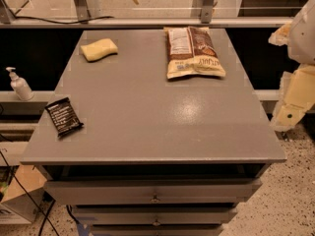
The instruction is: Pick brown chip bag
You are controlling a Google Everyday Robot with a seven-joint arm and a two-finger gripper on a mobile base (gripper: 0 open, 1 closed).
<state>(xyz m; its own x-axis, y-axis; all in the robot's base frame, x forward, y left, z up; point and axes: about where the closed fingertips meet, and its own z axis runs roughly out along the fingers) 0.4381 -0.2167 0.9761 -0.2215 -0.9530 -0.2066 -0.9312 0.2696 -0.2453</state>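
Lying flat toward the table's (147, 112) far side, at about 1 o'clock from its centre, the bag (194, 53) shows a white nutrition panel on its left half and brown print on its right. A cream band with lettering runs along its near end. Its long axis runs roughly from 12 to 6 o'clock, and nothing touches it.

The end effector (290, 107) hangs off the table at 3 o'clock — a cream-coloured piece below a white arm segment, out past the right edge and well apart from the bag. Whether it is released or clenched I cannot tell; nothing shows in its grasp.

A yellow sponge (99, 49) sits at 11 o'clock, near the far left corner, well apart from the bag. A small black wrapper (63, 116) lies at 8 o'clock, just beside the left edge and turned at an angle. Off the table at 9 o'clock a white pump bottle (19, 85) stands upright on a lower ledge. Drawers (155, 193) with small metal pulls run below the near edge, at 6 o'clock.
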